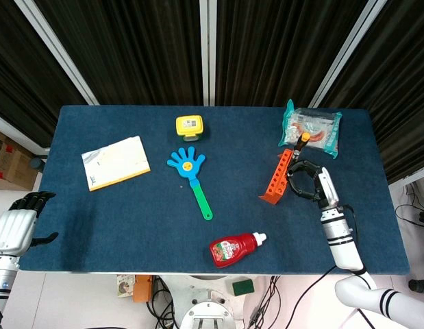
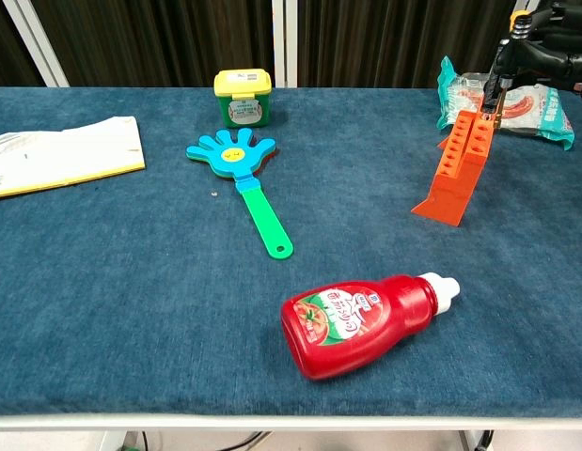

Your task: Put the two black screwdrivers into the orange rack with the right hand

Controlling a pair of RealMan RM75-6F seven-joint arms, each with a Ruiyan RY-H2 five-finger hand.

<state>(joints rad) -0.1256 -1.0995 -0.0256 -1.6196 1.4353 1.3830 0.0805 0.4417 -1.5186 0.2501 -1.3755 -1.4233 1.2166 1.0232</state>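
Head view: right hand [image 1: 309,184] right of centre, fingers curled beside rack [image 1: 278,177]; screwdriver [image 1: 302,143] at rack's top end. Left hand [image 1: 15,223] lower left, holding nothing.

Chest view: upper right, fingers seemingly pinching screwdriver over rack. Risk: off-hole tip, tipped rack. Second screwdriver unseen.

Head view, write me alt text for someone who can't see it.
From above, the right hand reaches beside the orange rack, where one screwdriver already stands. Across the blue table lie a snack packet, blue hand clapper, yellow box, notepad and ketchup bottle.
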